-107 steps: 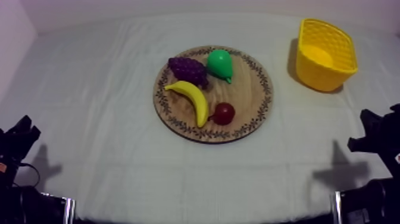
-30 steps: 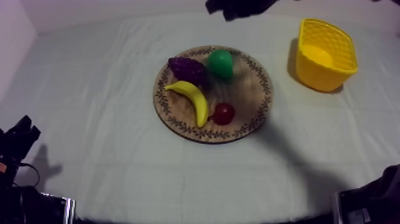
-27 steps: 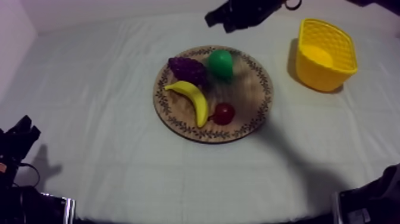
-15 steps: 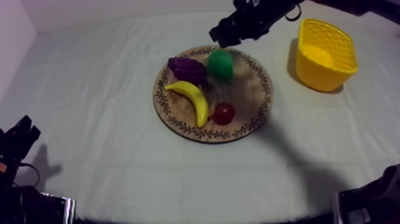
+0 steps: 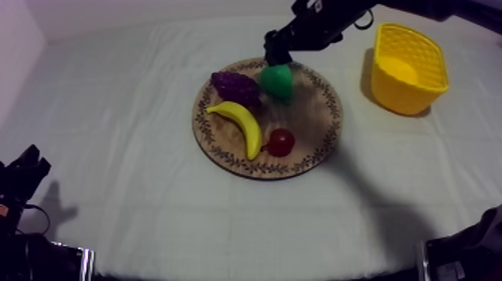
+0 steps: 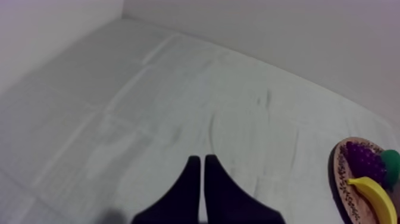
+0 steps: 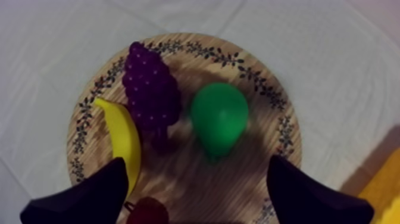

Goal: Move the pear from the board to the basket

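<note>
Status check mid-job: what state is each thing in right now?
right gripper, open, over the pear, not closed on it
left gripper, shut, holding nothing
pear, lying on the wooden board, ungripped
grapes, on the board beside the pear
banana, on the board
small red fruit, on the board
yellow basket, upright, no fruit seen inside

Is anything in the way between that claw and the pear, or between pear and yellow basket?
Nothing visible. The open right gripper hangs over the pear; grapes lie close beside it, not between. Toward the yellow basket, just wooden board and cloth.
</note>
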Available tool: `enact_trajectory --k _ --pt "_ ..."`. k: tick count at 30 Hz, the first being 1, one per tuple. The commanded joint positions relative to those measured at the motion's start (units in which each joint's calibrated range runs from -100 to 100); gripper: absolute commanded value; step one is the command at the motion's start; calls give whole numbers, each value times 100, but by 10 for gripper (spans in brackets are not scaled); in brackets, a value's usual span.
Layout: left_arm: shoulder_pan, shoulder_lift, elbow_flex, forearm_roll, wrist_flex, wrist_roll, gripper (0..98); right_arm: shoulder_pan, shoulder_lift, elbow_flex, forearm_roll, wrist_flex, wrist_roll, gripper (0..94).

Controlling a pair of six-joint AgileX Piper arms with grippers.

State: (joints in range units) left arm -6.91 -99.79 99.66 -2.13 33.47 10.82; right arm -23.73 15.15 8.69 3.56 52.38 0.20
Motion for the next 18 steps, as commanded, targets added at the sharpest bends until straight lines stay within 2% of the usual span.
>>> enact_trajectory --k 1,6,18 --pt "-1 -4 0 1 0 0 1 23 219 -139 -27 29 39 747" --pt "-1 -4 0 1 0 0 1 82 883 -576 -67 29 90 744" --pt "-1 -4 0 1 0 0 1 91 2211 -1487 228 -26 -179 703"
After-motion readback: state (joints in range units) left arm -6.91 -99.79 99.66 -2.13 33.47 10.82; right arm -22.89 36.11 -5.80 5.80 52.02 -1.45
